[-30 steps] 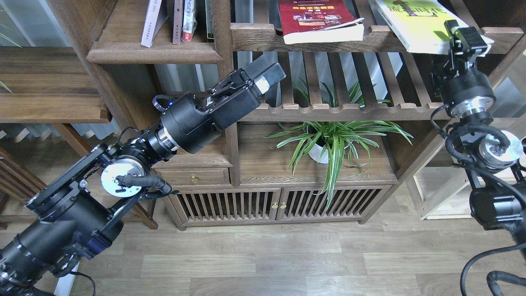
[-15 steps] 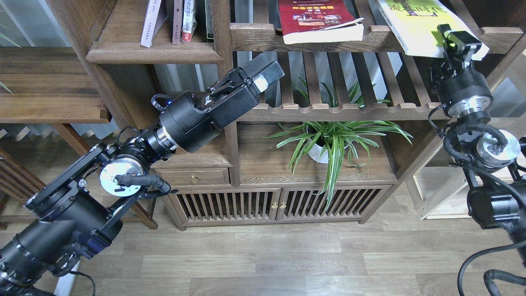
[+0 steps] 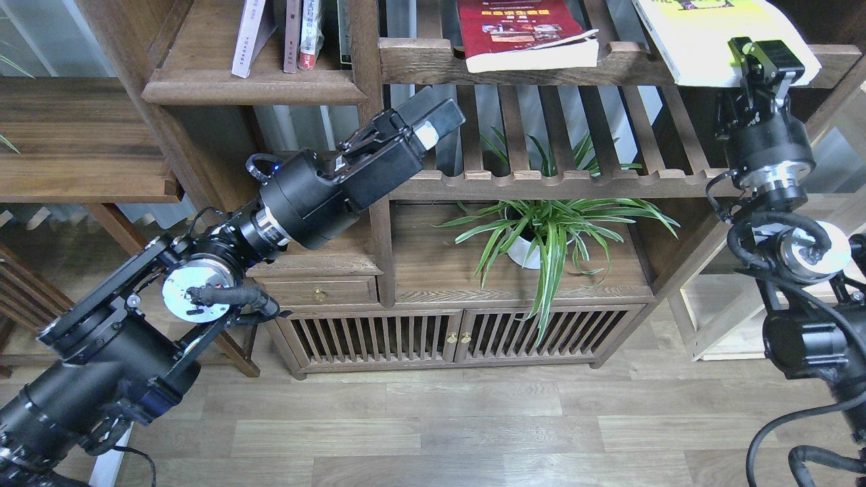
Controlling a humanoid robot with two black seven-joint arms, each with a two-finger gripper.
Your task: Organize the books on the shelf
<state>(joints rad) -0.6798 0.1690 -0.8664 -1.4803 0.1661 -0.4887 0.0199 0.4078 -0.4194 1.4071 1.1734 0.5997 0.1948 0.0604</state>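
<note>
A: Right fingers (image 3: 768, 57) clamped on the near corner of the yellow-green book (image 3: 703, 37), which overhangs the scalloped rail (image 3: 609, 64) of the slatted rack at top right. Dark-red book (image 3: 524, 34) lies flat on the same rack, well apart to the left.

B: Left arm?

A: Left fingers (image 3: 436, 122) hang in front of the lower slats, holding nothing; whether they are parted or closed I cannot tell. Target shelf (image 3: 250, 88) at upper left, solid dark plank with rounded moulded lip, a pale book (image 3: 250, 37) and a few slim spines upright on it.

B: Risks?

A: My judgement: a corner pinch on a large floppy paperback lets it sag or pivot; a glossy cover may slip. The rail's notches could snag its edge on the way out. The spider plant (image 3: 548, 230) sits below any drop.
</note>
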